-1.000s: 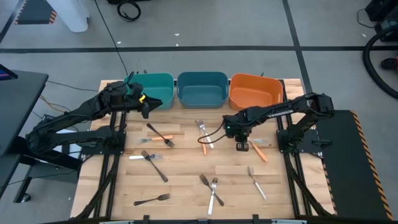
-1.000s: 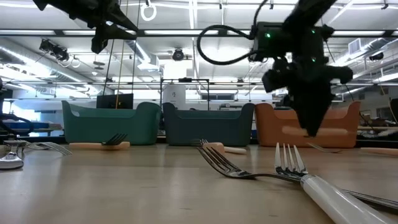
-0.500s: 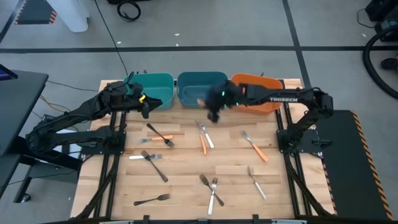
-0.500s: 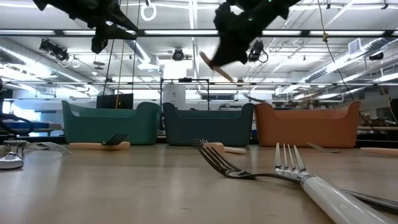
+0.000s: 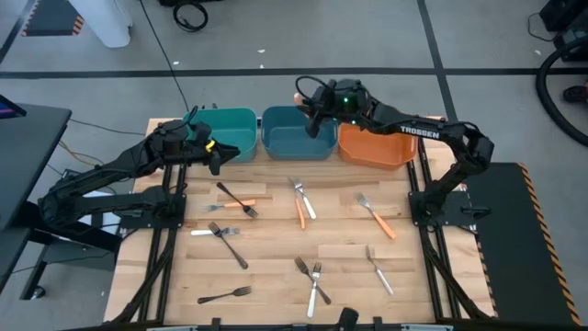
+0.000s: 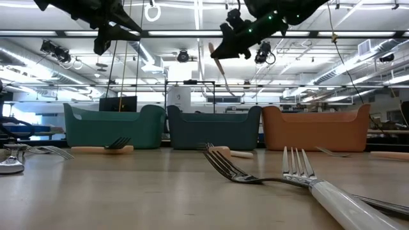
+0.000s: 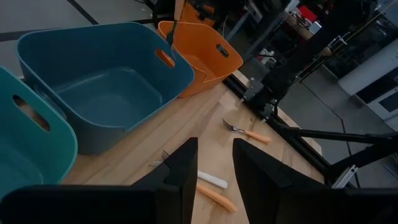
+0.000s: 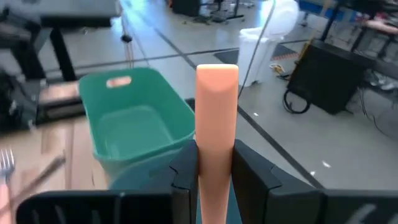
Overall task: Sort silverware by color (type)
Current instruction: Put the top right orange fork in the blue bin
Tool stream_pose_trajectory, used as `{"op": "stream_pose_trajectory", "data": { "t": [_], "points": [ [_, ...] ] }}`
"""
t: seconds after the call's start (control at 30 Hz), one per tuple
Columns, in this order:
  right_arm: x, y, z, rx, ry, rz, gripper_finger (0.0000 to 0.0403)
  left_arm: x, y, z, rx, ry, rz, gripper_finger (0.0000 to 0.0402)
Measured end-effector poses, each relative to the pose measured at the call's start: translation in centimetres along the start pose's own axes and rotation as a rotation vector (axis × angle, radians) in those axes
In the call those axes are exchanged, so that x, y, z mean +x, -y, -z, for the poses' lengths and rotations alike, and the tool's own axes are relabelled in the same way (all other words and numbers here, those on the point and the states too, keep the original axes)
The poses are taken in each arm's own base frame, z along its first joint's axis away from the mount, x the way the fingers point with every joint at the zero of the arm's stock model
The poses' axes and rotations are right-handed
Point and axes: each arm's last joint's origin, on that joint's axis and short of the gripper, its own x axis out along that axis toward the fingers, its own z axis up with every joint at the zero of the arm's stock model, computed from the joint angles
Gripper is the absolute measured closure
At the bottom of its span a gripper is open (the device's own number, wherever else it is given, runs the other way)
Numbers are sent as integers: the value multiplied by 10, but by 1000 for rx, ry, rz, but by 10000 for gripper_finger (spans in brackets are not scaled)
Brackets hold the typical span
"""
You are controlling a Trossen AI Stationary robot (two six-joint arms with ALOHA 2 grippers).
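One orange-handled fork (image 8: 216,118), clamped in the right pincer (image 5: 310,104), has swung over the blue bin (image 5: 299,140).

Three bins stand on the desk (image 5: 276,257): one teal (image 5: 230,129), one blue (image 5: 299,131), one orange (image 5: 375,138). Eleven pieces of silverware lie on the wood: three orange-handled forks (image 5: 377,217), four black forks (image 5: 227,245) and four silver or white ones (image 5: 318,291). A twelfth, orange-handled piece (image 8: 216,124) is clamped in the right tool (image 5: 309,99).
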Motion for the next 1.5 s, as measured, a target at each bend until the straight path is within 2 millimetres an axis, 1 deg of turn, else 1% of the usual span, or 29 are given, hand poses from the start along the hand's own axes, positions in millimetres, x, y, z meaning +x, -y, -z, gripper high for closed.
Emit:
{"op": "stream_pose_trajectory", "data": {
  "t": [0.17,0.33,0.4,0.53,0.67,0.9,1.1,1.33,1.5],
  "points": [
    [-1,10,7,3,-46,-67,326,0,0,0,7,0,0,291],
    [-1,13,17,-7,-137,-72,293,0,0,0,8,0,0,291],
    [4,11,21,-27,-155,-83,290,0,0,0,8,0,0,291],
    [19,6,33,-29,-178,-125,297,0,0,0,10,-1,0,292],
    [27,1,37,-35,-176,-106,297,0,0,0,10,-1,-1,292],
    [27,2,39,-34,-190,-93,292,0,0,0,10,-1,0,292],
    [26,4,46,-11,-274,-28,293,0,0,0,10,-1,0,292],
    [25,4,47,-10,-288,-34,287,0,0,0,10,-1,0,292],
    [24,3,52,-6,-340,-43,280,0,0,0,9,-1,0,292]
  ]
}}
